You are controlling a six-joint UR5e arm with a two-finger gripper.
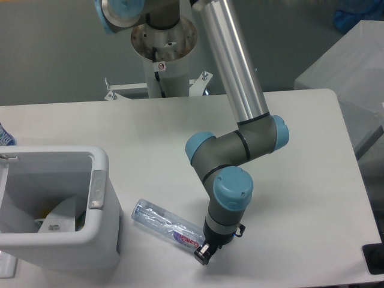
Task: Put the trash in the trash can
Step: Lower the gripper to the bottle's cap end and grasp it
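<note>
On table (150,129), bottle (170,228) lying flat, labelled end at tool (204,254)

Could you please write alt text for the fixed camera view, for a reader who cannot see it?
A robot arm's end effector reaches down at the labelled end of a crushed clear bottle lying on a white table. To the left stands an open white trash can with a crumpled wrapper already inside.

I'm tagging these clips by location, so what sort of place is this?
Probably a robotics lab or test cell, not a home. An industrial arm stands on a bolted pedestal behind a plain white table, and the floor is bare grey. A bin and bottle look like staged props.
</note>
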